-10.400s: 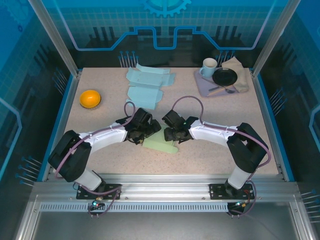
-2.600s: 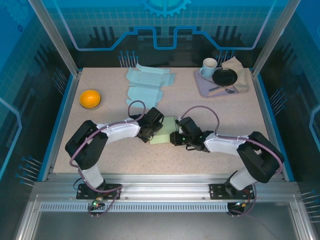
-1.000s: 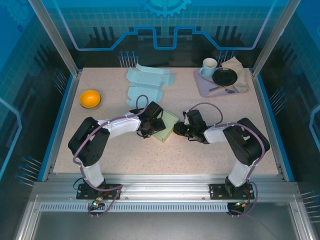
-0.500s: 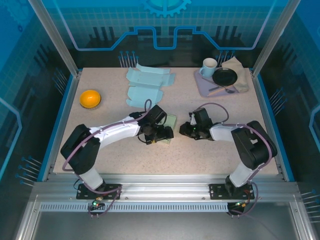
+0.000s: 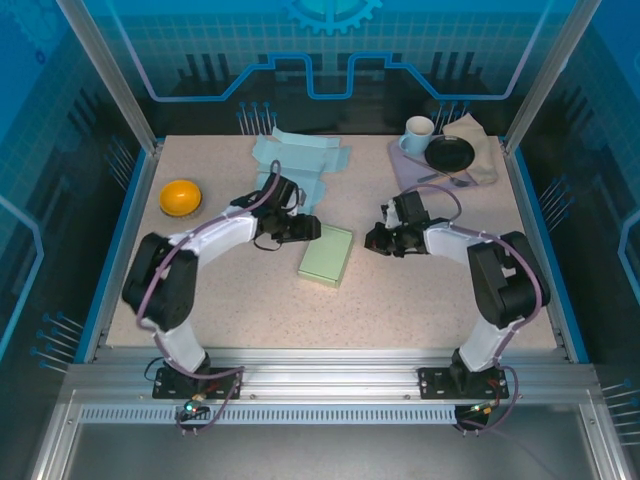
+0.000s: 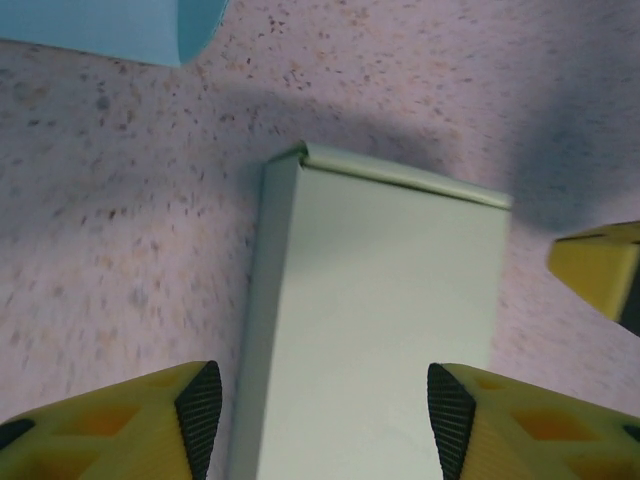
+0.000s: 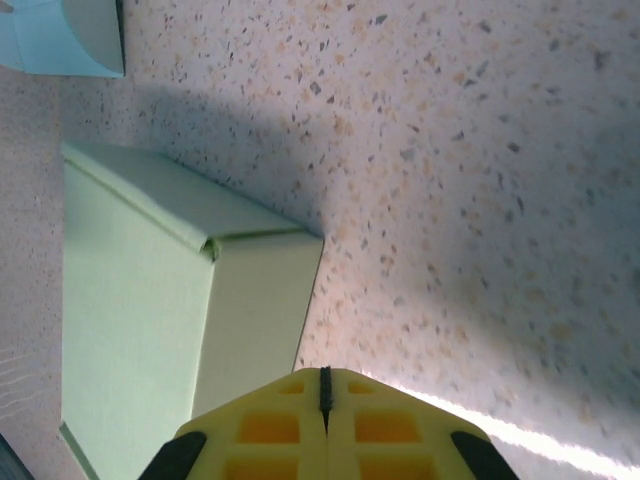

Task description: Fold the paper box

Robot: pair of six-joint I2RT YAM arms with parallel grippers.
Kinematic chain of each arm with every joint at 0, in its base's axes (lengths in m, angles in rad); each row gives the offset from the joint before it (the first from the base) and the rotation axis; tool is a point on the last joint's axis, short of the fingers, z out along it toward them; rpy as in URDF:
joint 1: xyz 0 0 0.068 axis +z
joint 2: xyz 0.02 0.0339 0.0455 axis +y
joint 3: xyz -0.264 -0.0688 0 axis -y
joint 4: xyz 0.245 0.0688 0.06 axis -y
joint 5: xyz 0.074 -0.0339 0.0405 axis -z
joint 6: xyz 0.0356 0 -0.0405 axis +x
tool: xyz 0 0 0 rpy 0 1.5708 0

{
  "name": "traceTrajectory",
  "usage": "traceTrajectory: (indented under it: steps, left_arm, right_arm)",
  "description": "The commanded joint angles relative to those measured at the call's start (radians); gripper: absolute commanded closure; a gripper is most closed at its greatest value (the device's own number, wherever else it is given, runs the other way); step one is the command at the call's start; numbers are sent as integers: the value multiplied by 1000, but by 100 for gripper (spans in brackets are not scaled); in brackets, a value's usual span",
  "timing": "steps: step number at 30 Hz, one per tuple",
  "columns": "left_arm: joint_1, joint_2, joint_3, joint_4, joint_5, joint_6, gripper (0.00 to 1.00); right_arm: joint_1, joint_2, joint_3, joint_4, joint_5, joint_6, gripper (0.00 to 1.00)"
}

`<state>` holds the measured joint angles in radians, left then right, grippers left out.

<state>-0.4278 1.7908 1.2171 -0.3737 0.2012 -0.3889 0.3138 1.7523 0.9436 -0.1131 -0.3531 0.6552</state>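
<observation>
Green box (image 5: 327,255) lies flat and closed on the table (image 5: 430,300), between the grippers, touching neither. Left gripper (image 6: 325,415): jaws apart, holding nothing, box just ahead. Right gripper (image 7: 323,385): jaws pressed together, holding nothing, box ahead.

An orange bowl (image 5: 181,197) is set near the left edge of the speckled table (image 5: 420,300). Flat blue sheets (image 5: 310,158) are laid overlapping at the far middle. At the far right a lavender tray (image 5: 405,165) is placed, with a light blue mug (image 5: 419,131) at its far end and a black plate (image 5: 450,153) beside it. A beige cloth (image 5: 485,150) is laid along the tray's right side.
</observation>
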Motion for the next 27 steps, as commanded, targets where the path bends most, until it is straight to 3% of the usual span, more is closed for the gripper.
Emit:
traceTrajectory:
  steps: [1,4,8,17,20,27]
  left_arm:
    - [-3,102,63,57,45,94,39]
    - [-2,140,72,89,42,74,39]
    - [-10,153,48,180,121,7,39]
    - [-118,210,18,309,225,-123,40]
    - [-97,190,10,265,177,-148,41]
    - [0,45,-57,115,27,-160,29]
  right_arm:
    - [-4,67,47,-25,-39,21,95]
    - [1,116,70,8,-67,36,95]
    - [34,176,110,40,-91,49,95]
    - [117,205,165,145,-165,108,94]
    - [102,162,139,84,-124,104,94]
    - [48,-20,20,-155,15,22,92]
